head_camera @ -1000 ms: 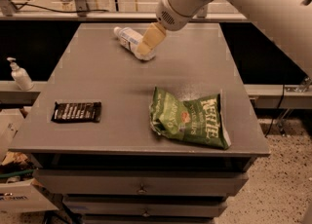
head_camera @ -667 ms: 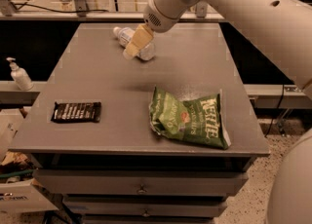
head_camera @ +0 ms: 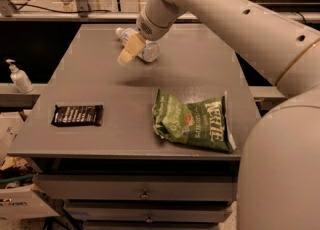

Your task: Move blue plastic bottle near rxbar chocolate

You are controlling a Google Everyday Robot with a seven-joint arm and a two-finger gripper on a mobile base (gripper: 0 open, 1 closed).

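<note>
In the camera view, the blue plastic bottle point(head_camera: 148, 51) lies on its side at the far end of the grey table point(head_camera: 125, 86), white cap pointing away toward the back left. The gripper point(head_camera: 128, 53) is right at it, on its near-left side, hanging from the arm that reaches in from the right. The gripper is open, not clenched on the bottle. The rxbar chocolate point(head_camera: 77, 115) sits flat near the front-left edge, well apart from the bottle, and a green chip bag point(head_camera: 192, 121) lies front-right. A small pump bottle point(head_camera: 19, 76) stands off the table on a ledge to the left. My judgement is that this is still the approach. I would want the hold across the bottle's body, not the cap, since a round bottle on its side could roll. Once it is held firmly, I would carry it down the left side, clear of the bag, and set it just beside the bar without covering it.
</note>
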